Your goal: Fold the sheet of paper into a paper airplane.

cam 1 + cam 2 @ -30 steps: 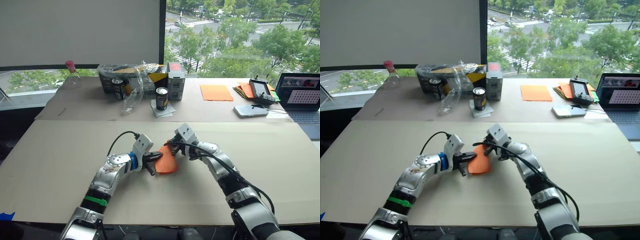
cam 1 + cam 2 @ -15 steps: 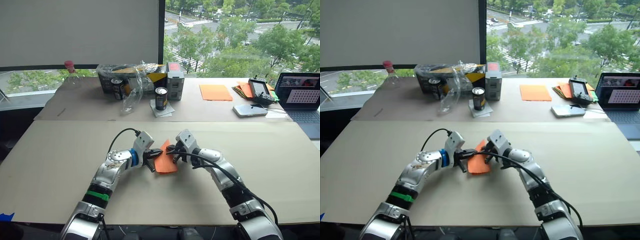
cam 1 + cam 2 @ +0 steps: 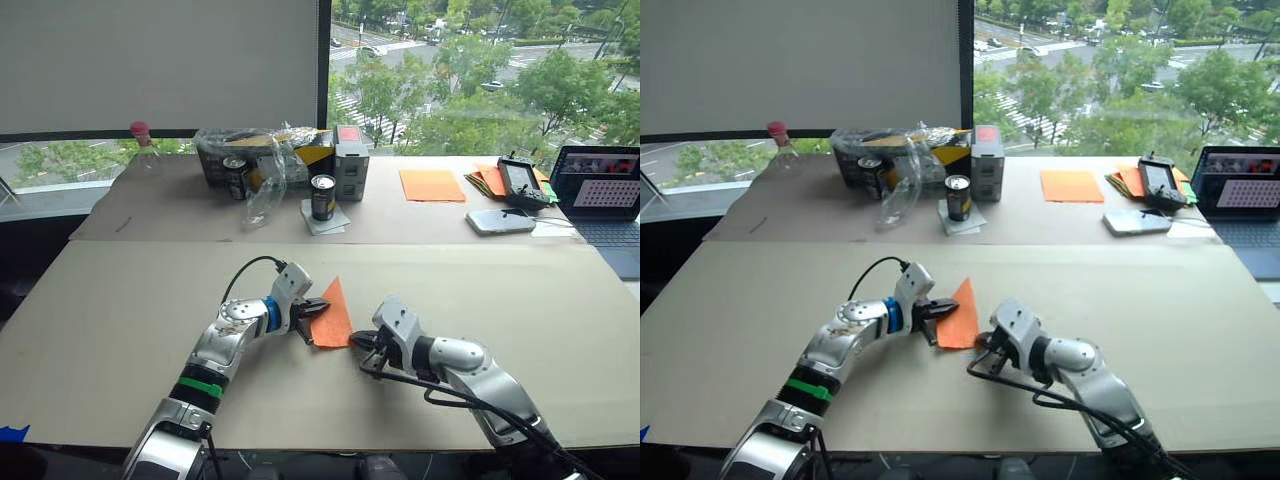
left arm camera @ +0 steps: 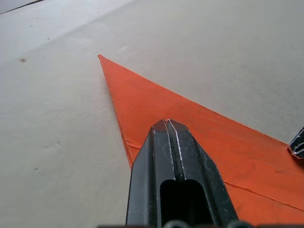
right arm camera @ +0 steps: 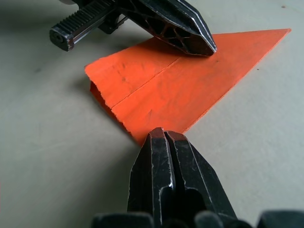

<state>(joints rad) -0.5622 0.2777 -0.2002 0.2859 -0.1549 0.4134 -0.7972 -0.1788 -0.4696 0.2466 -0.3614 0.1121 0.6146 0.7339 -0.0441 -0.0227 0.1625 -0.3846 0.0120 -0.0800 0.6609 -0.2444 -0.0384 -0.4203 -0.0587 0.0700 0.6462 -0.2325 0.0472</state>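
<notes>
The wide tan cardboard-covered table [image 3: 120,300] carries the work at its middle, where the small bright orange paper airplane [image 3: 333,315], a flat layered wedge, lies with its sharp tip toward twelve o'clock and its blunt tail toward six. The left gripper [image 3: 316,309] comes in from nine o'clock with its two black fingers closed together, their tips pressed down on top of the wedge near a long crease rather than clamped around it. The right gripper [image 3: 360,343] sits at about five o'clock of the wedge, fingers likewise closed with nothing between them, tips at or just beside the tail edge. The step in hand looks like flattening a fold: the left tips should pin the layers firmly while the right tips slide along the crease from tip to tail, staying low so the thin paper does not buckle or skid. Whether the right tips actually touch the paper I cannot tell, and how many layers are stacked under the top face is hidden.
</notes>
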